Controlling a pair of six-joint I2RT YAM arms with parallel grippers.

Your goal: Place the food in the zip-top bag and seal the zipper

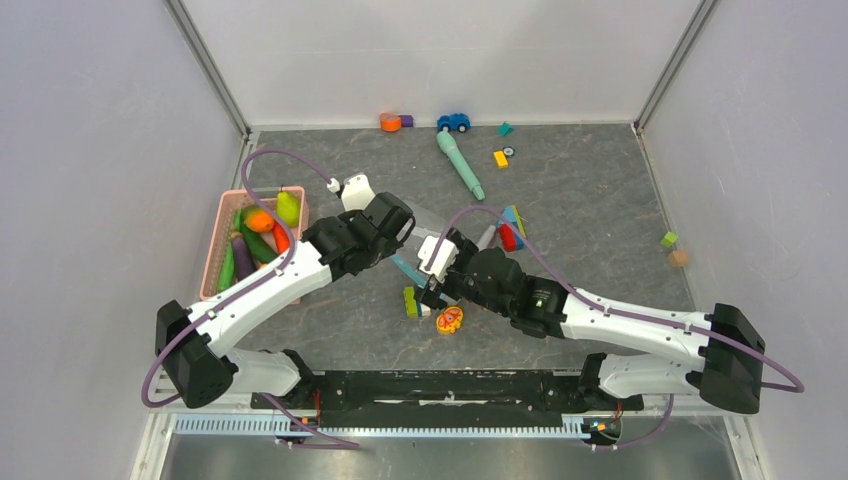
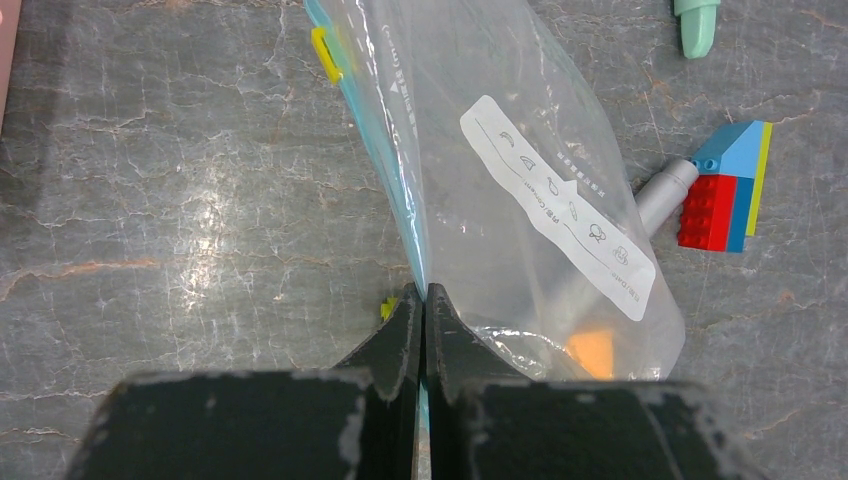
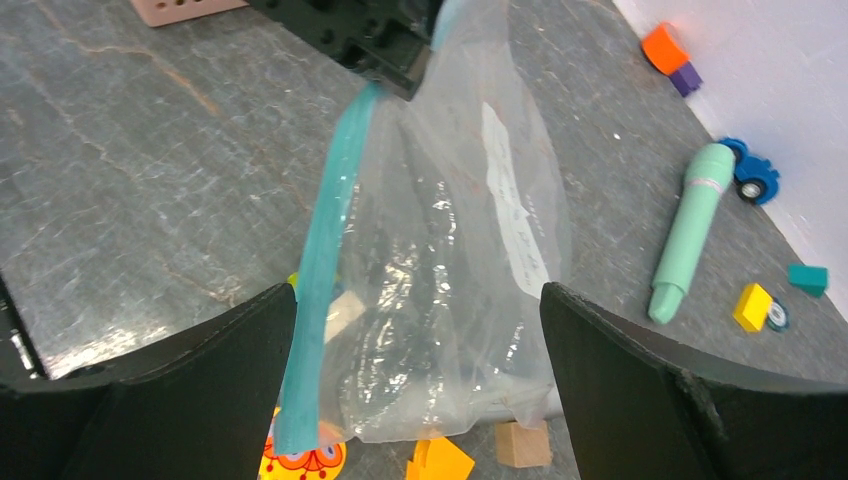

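Observation:
The clear zip-top bag (image 2: 500,150) with its white label (image 2: 556,205) hangs between my two grippers over the middle of the table. My left gripper (image 2: 421,292) is shut on its teal zipper (image 2: 385,140), holding that edge up; it also shows in the top view (image 1: 400,235). My right gripper (image 3: 418,300) is open, and the bag's lower part (image 3: 440,250) and the zipper strip (image 3: 320,270) hang between its fingers without touching them. The food (image 1: 262,235), purple, orange, green and yellow pieces, lies in the pink basket (image 1: 215,250) at the left.
A teal pen-like stick (image 1: 460,165), a blue toy car (image 1: 453,122) and small blocks (image 1: 500,158) lie at the back. Stacked building blocks (image 1: 510,235) lie beside the bag. A flat orange oval toy (image 1: 450,320) and a green block (image 1: 410,300) lie under the right gripper.

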